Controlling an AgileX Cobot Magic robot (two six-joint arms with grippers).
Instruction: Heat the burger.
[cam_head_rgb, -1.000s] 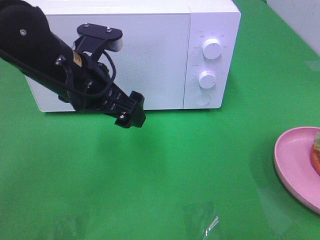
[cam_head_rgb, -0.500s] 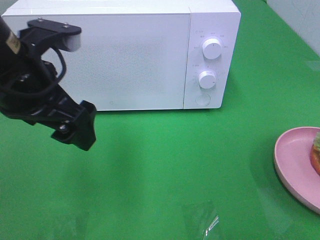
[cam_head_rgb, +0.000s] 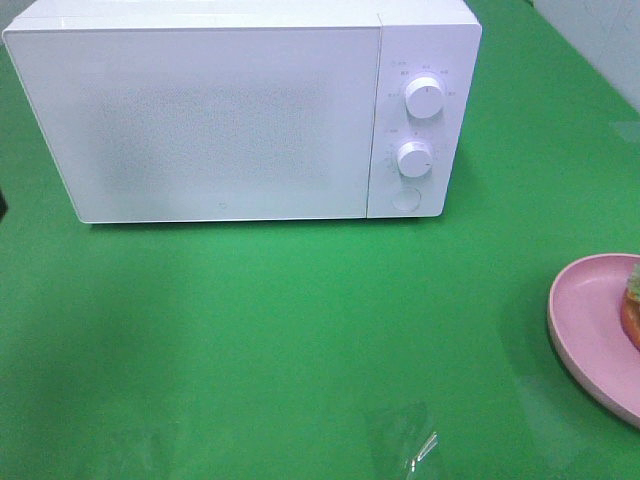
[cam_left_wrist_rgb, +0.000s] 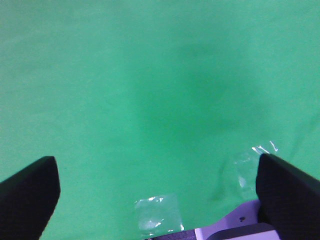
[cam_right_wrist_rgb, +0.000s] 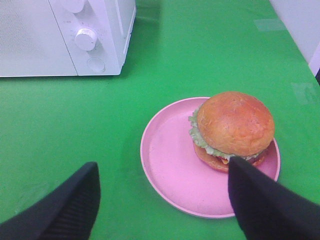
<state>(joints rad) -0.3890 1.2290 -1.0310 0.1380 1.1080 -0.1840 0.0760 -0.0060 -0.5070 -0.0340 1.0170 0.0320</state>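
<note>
Place: I read this as a staged test bench in a lab, not a lived-in kitchen.
Desk (cam_head_rgb: 300, 330): I see one flat, bright green sheet over the whole top, like a backdrop cloth.
Tape: clear tape patches (cam_left_wrist_rgb: 156, 212) shine on the green sheet.
Kitchen props: a white microwave (cam_head_rgb: 240, 110) with two dials and a pink plate (cam_right_wrist_rgb: 170, 165) stand alone on the sheet, well apart.
Surroundings: I make out no wall, only the green sheet running out to the picture edges.
</note>
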